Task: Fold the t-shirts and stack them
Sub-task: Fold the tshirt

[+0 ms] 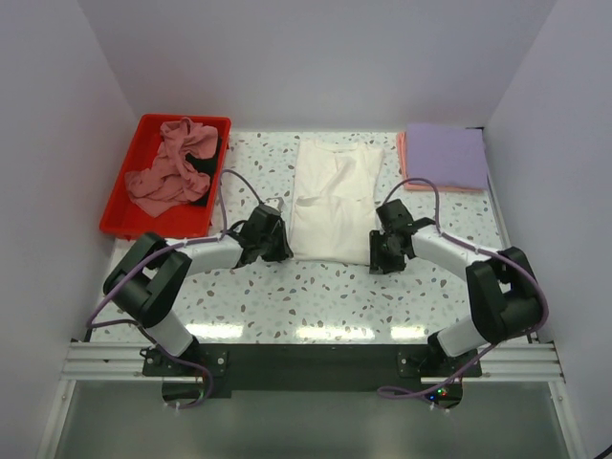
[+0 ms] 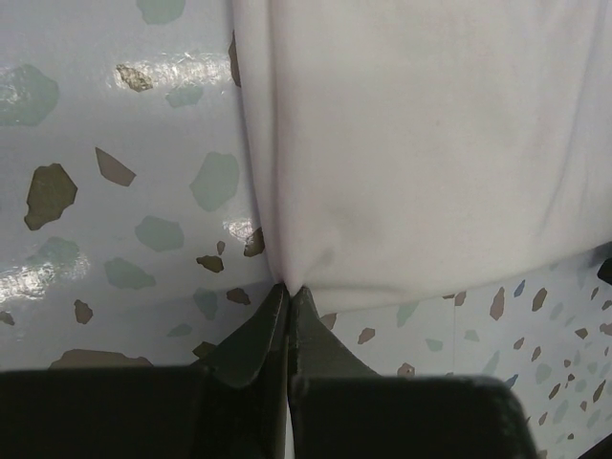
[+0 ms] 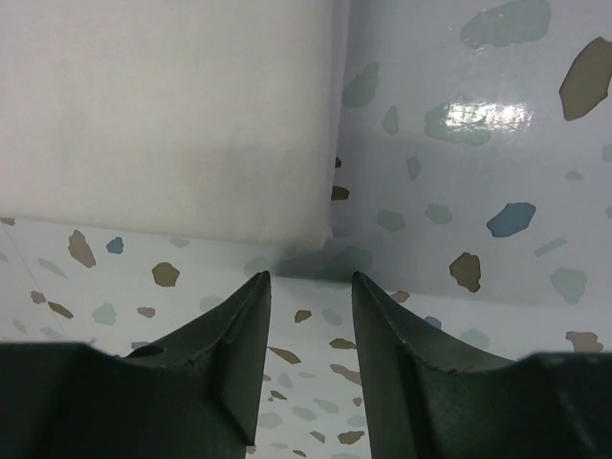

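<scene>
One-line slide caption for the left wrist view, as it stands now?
Left gripper pinched shut on the near corner of the white t-shirt, lying on the speckled table.

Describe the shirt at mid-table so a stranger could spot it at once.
On the speckled table, look between the red tray at left and the lavender stack at back right. The white shirt lies there, partly folded. It is the only white cloth, neither heaped in the tray nor stacked.
</scene>
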Available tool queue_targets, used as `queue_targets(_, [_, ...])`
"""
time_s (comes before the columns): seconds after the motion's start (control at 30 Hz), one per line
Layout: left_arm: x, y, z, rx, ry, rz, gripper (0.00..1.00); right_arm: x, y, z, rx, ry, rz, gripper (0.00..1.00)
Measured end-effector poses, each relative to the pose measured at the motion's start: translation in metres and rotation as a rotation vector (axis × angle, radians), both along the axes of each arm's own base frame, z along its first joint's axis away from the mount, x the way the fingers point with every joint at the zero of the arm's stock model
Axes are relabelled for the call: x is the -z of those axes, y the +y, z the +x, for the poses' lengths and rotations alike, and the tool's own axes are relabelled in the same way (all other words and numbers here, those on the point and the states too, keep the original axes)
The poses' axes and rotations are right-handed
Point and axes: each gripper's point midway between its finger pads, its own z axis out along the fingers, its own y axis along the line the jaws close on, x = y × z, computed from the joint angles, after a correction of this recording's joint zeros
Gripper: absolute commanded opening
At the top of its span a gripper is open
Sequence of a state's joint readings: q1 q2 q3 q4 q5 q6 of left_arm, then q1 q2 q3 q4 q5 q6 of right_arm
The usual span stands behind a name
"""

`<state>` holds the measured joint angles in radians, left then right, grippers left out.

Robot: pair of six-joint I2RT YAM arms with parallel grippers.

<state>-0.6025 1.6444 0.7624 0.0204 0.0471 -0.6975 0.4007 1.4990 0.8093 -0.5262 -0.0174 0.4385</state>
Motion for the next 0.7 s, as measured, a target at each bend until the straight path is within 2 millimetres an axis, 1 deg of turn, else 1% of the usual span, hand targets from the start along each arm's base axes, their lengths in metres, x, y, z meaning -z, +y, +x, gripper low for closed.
queue_targets(0.1, [0.000,0.000,0.000,-0.002,-0.001,0.002,0.00,0.004,0.000,0.001,-0.003,0.009,-0.004,0.39])
queue_targets(0.2, [0.000,0.001,0.000,-0.003,0.000,0.005,0.00,0.005,0.002,0.005,-0.006,0.000,0.000,0.32])
queue_targets(0.27, [0.000,0.002,0.000,-0.005,0.000,0.007,0.00,0.005,0.004,0.008,-0.010,-0.005,0.005,0.20])
queue_targets(0.33, [0.000,0.002,0.000,-0.007,0.000,0.010,0.00,0.006,0.007,0.011,-0.020,-0.010,0.016,0.15])
queue_targets(0.4, [0.000,0.003,0.000,-0.008,0.001,0.012,0.00,0.005,0.010,0.013,-0.031,-0.014,0.030,0.13])
queue_targets(0.5, [0.000,0.003,0.000,-0.010,0.000,0.015,0.00,0.006,0.013,0.014,-0.060,-0.019,0.041,0.00])
queue_targets(0.7, [0.000,0.007,0.002,-0.022,-0.001,0.034,0.00,0.006,0.020,0.016,-0.110,-0.040,0.077,0.00])
